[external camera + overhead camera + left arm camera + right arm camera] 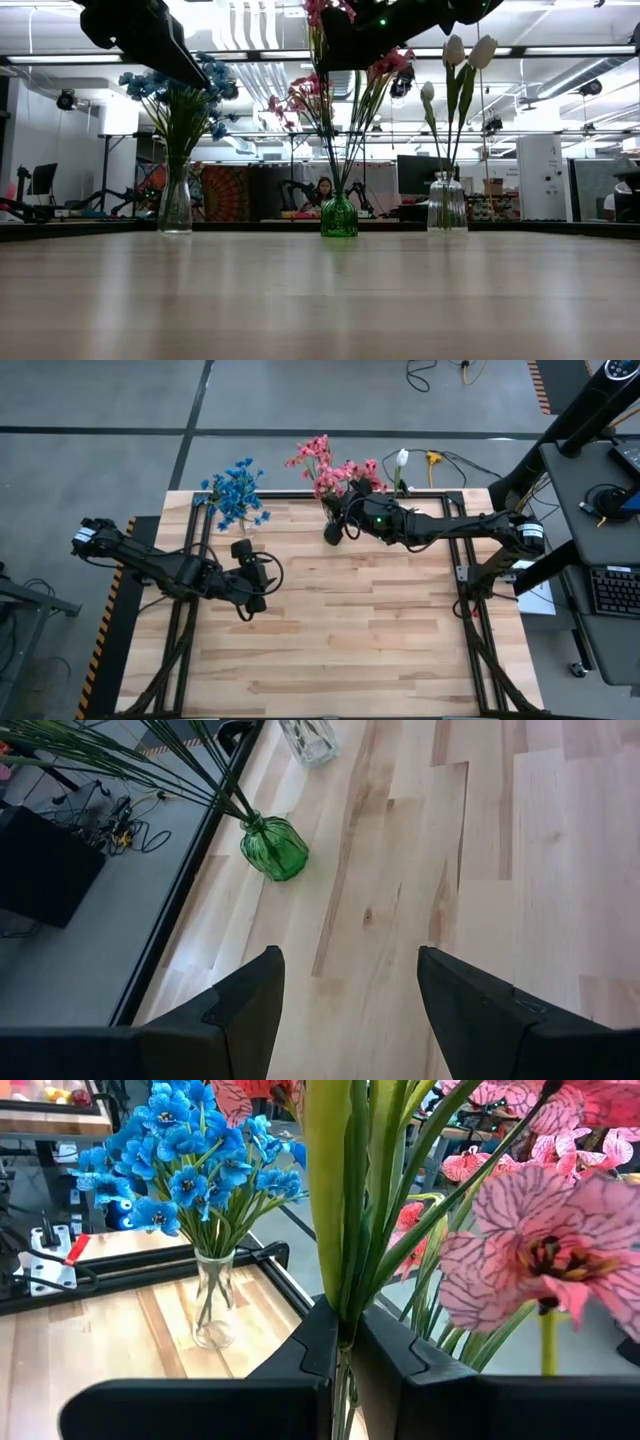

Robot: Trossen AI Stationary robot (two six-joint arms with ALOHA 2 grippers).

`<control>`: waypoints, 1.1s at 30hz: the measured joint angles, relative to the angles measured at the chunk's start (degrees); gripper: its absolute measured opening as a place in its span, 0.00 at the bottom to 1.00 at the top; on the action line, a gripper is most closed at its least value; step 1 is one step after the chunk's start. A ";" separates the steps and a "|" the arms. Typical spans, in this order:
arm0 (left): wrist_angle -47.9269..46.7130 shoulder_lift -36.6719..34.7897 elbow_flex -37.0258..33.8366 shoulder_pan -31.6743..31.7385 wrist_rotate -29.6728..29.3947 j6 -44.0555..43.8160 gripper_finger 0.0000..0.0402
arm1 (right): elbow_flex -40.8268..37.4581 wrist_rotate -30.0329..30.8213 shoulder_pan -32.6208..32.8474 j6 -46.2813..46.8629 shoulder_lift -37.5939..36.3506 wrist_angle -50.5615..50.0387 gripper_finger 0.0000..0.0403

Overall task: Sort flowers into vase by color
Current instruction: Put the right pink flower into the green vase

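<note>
We note three vases along the far edge of the bench (350,630). A clear vase (175,205) holds the blue flowers (236,491). A green vase (339,215) holds the pink-red flowers (325,465). A second clear vase (446,203) holds the white buds (467,50). In the low view the three stand in a row, well apart, green one in the middle.

The right claw (340,1340) is up at the pink-red bunch over the green vase. Its fingers (315,1345) are pressed onto a bundle of green stems (345,1200), pinching them between the two dark pads. Pink veined blooms (545,1255) sit just beside the claw in the right wrist view, with the blue flowers in their clear vase farther off. In the high view the right arm (450,530) reaches across from the right side, its wrist directly over the green vase.

The left claw (345,1000) hangs above the bare bench, near the blue flowers' vase but apart from it. Its fingers (250,1010) are about half open with nothing between them. The left wrist view shows the green vase (273,847) beyond them, stems fanning out of its neck, and the base of a clear vase (308,738) farther along.
</note>
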 joint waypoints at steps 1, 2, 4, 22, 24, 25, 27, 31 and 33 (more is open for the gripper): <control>0.00 0.00 0.00 -0.01 0.00 0.00 0.53 | 0.00 0.02 0.00 0.00 0.00 0.00 0.04; 0.03 0.00 0.00 -0.01 0.00 0.00 0.53 | 0.00 0.02 0.00 -0.02 0.00 0.00 0.04; 0.57 0.00 0.00 -0.02 0.01 0.05 0.53 | 0.00 0.02 0.00 -0.11 0.00 0.00 0.05; 30.41 0.00 -6.40 2.78 0.04 17.71 0.53 | -0.04 2.16 0.89 0.13 -0.14 -2.55 0.39; 30.44 0.00 -6.39 3.11 -0.02 17.57 0.53 | -0.04 2.16 1.25 0.11 -0.37 -2.65 0.44; 30.46 0.00 -6.36 3.09 -0.01 17.53 0.53 | -0.04 2.38 1.49 0.11 -0.53 -2.85 0.46; 30.47 -0.01 -6.32 3.04 0.05 17.39 0.53 | -0.04 4.15 1.97 0.11 -0.83 -3.67 0.49; 30.03 -1.00 -6.32 2.93 -0.03 16.49 0.53 | -0.04 7.20 2.82 0.11 -1.98 -6.56 0.55; 29.33 -1.88 -6.25 2.87 -0.40 15.12 0.53 | -0.04 7.60 3.15 0.11 -2.72 -8.13 0.57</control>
